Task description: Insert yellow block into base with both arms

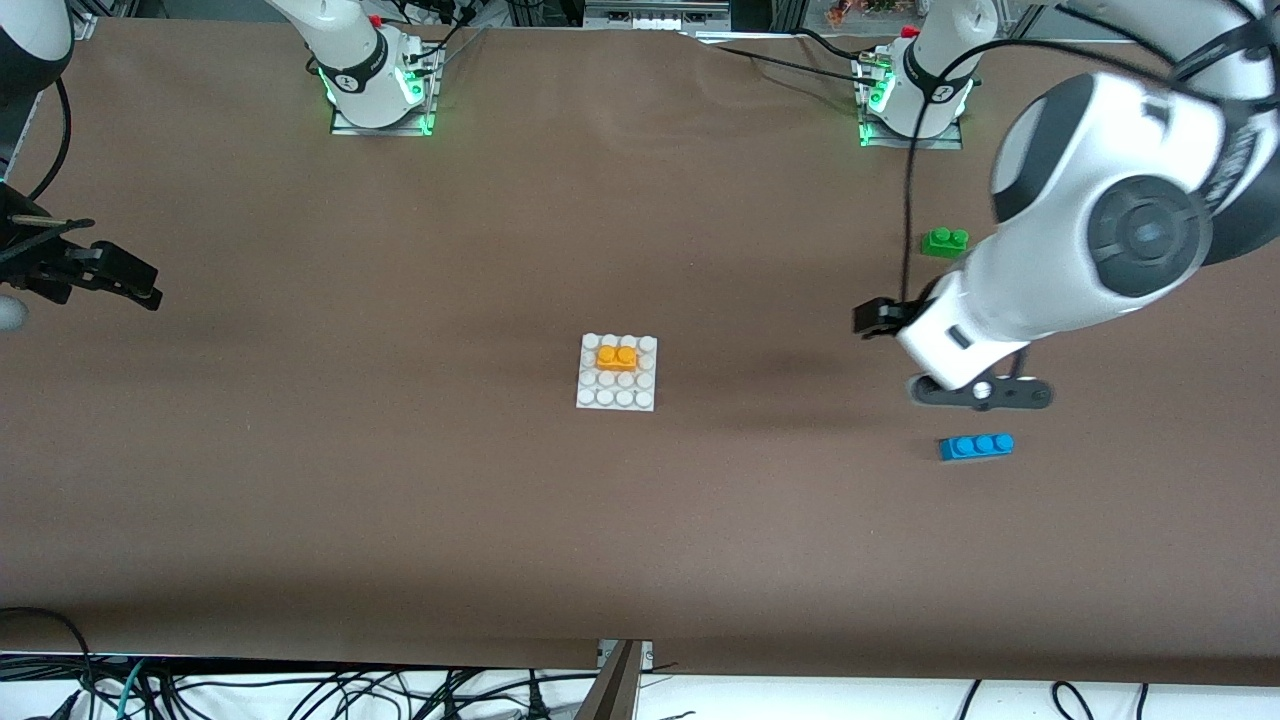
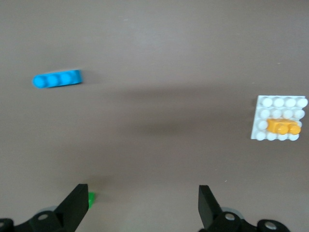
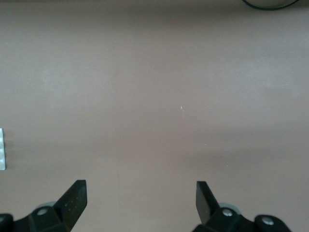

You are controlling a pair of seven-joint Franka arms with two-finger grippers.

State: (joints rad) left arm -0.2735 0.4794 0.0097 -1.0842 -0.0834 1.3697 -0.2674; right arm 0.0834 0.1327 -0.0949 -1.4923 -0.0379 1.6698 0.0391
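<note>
The yellow block (image 1: 616,356) sits on the studs of the white base (image 1: 617,397) at mid-table, in the second row from the robots' side; the left wrist view shows the block (image 2: 284,127) on the base (image 2: 278,103) as well. My left gripper (image 1: 900,320) hangs over bare table toward the left arm's end, open and holding nothing (image 2: 143,193). My right gripper (image 1: 120,278) waits at the right arm's end of the table, its fingers wide open with nothing between them (image 3: 141,191). A sliver of the base (image 3: 2,149) shows at the edge of the right wrist view.
A green two-stud brick (image 1: 944,241) lies near the left arm's base; it peeks out beside a left finger (image 2: 91,199). A blue three-stud brick (image 1: 976,446) lies nearer the front camera than the left hand (image 2: 57,79). Brown mat covers the table.
</note>
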